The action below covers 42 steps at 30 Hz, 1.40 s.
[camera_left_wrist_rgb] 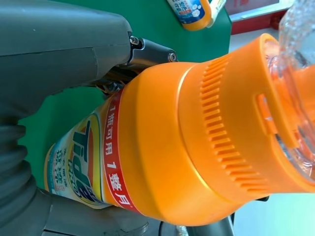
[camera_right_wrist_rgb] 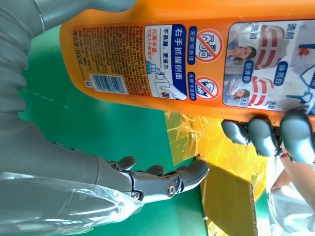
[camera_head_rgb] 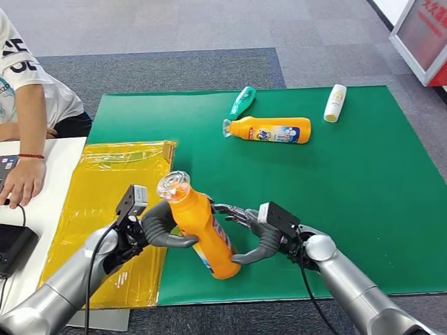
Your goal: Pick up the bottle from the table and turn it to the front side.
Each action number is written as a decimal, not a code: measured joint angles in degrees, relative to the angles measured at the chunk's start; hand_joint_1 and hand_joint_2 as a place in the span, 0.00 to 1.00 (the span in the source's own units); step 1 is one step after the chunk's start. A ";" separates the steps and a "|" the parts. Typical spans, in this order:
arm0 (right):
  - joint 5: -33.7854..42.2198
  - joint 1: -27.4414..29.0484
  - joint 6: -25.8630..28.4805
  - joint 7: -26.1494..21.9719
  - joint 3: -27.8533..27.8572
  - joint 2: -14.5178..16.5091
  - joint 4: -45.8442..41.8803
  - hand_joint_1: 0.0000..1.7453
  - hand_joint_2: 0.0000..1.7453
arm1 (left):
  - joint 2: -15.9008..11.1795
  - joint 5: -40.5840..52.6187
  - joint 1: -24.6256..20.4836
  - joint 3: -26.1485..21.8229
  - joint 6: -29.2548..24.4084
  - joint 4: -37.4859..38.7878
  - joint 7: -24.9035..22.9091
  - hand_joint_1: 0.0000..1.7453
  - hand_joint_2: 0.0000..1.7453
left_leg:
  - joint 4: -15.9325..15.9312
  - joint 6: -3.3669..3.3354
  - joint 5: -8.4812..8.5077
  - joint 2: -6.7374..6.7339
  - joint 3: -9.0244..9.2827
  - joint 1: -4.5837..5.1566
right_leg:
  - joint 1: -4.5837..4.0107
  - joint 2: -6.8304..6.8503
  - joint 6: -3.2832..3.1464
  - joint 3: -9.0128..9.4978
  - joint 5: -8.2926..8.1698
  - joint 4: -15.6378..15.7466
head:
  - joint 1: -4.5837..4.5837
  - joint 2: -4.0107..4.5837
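An orange Tide detergent bottle (camera_head_rgb: pixel 202 227) with a clear cap is lifted off the green mat (camera_head_rgb: pixel 369 195) and tilted, cap toward the upper left. My left hand (camera_head_rgb: pixel 158 227) grips its upper body; in the left wrist view the thumb (camera_left_wrist_rgb: pixel 55 44) lies along the bottle (camera_left_wrist_rgb: pixel 167 147), whose front label faces that camera. My right hand (camera_head_rgb: pixel 253 234) is cupped around the lower end, thumb curling under the base. In the right wrist view the back label (camera_right_wrist_rgb: pixel 167 64) shows, and my right fingers (camera_right_wrist_rgb: pixel 156 179) are spread, apart from the bottle.
A second orange bottle (camera_head_rgb: pixel 272 130), a green bottle (camera_head_rgb: pixel 242 102) and a white bottle (camera_head_rgb: pixel 334 102) lie at the mat's far side. A yellow-taped sheet of cardboard covers the mat's left edge. A person (camera_head_rgb: pixel 26 105) sits at the left, hand on a white table (camera_head_rgb: pixel 52 181).
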<state>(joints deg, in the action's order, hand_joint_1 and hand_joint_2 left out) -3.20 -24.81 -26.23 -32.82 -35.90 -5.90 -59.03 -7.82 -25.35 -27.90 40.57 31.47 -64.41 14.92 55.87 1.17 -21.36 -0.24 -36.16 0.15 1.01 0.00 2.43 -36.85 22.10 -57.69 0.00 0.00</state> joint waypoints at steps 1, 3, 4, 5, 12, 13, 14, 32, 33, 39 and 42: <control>-0.02 0.00 0.12 0.07 0.06 0.00 0.01 0.00 1.00 | -0.03 0.00 0.08 -0.07 0.00 0.00 0.10 1.00 1.00 | 0.00 0.00 0.00 0.00 0.00 0.00 | 0.00 0.00 0.00 0.00 0.00 0.00 | 0.00 0.00; -0.05 0.01 0.35 0.24 0.15 0.00 0.03 0.00 1.00 | -0.08 0.01 0.26 -0.33 0.00 0.00 0.30 1.00 1.00 | 0.00 0.00 0.00 0.00 0.00 0.00 | 0.00 0.00 0.00 0.00 0.00 0.00 | 0.00 0.00; -0.06 0.01 0.42 0.31 0.18 0.00 0.04 0.00 1.00 | -0.10 0.02 0.33 -0.47 0.00 0.00 0.36 1.00 1.00 | 0.00 0.00 0.00 0.00 0.00 0.00 | 0.00 0.00 0.00 0.00 0.00 0.00 | 0.00 0.00; -0.09 0.03 0.53 0.38 0.20 0.00 0.07 0.00 1.00 | -0.13 0.07 0.38 -0.60 0.00 -0.01 0.45 1.00 1.00 | 0.00 0.00 0.00 0.00 0.00 0.00 | 0.00 0.00 0.00 -0.01 0.00 0.00 | 0.00 0.00; -0.01 1.54 1.83 0.65 1.29 0.01 0.70 0.00 1.00 | -0.55 2.29 0.59 -1.48 -0.26 -2.24 2.08 1.00 1.00 | 0.00 0.00 0.00 0.00 -0.01 0.00 | 0.00 0.01 0.00 -0.03 0.00 0.00 | 0.00 0.00; 0.10 2.16 1.97 0.45 1.66 0.02 0.86 0.00 1.00 | -0.66 2.74 0.53 -1.79 -0.45 -3.08 2.19 1.00 1.00 | 0.00 0.00 0.00 0.00 -0.02 0.00 | 0.00 0.00 0.00 -0.03 0.00 0.00 | 0.00 0.00; 0.17 2.79 2.11 0.20 2.05 0.02 1.02 0.00 1.00 | -0.77 3.17 0.45 -2.09 -0.67 -3.91 2.23 1.00 1.00 | 0.00 0.00 0.00 0.00 -0.02 0.00 | 0.00 0.00 0.00 -0.03 0.00 0.00 | 0.00 0.00; -0.51 6.90 0.49 -1.68 6.38 1.10 5.63 0.00 1.00 | -6.87 12.98 -6.24 -0.10 5.01 -9.46 6.20 1.00 1.00 | 0.00 0.04 0.04 0.00 -0.03 -0.02 | -0.03 -0.01 -0.03 -0.05 -0.02 -0.01 | -0.01 0.00; -0.56 6.76 0.27 -1.85 6.35 1.24 6.07 0.00 1.00 | -7.82 13.44 -7.58 0.77 5.93 -9.49 6.40 1.00 1.00 | 0.00 0.05 0.05 0.00 -0.04 -0.03 | -0.04 -0.01 -0.04 -0.06 -0.03 -0.02 | -0.01 0.00; -0.43 5.34 -0.39 -2.46 6.15 1.98 8.45 0.00 1.00 | -13.49 13.74 -16.16 6.06 9.71 -9.64 6.12 1.00 1.00 | 0.00 0.12 0.12 -0.01 -0.06 -0.12 | -0.13 -0.01 -0.10 -0.08 -0.06 -0.02 | -0.01 0.00; -0.11 4.69 -0.48 -2.60 6.01 2.32 9.33 0.00 1.00 | -16.12 12.93 -20.55 9.74 10.37 -10.27 4.46 1.00 1.00 | 0.00 0.11 0.13 -0.01 -0.07 -0.13 | -0.15 -0.01 -0.11 -0.08 -0.07 -0.02 | -0.01 0.00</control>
<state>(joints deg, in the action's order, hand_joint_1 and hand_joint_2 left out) -3.31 -20.12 -26.71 -35.42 -29.89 -3.58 -49.70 -23.94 -12.42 -48.45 50.31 41.84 -74.68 19.38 55.87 1.28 -21.23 -0.25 -36.23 0.02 0.87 -0.01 2.33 -36.93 22.03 -57.71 -0.01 0.00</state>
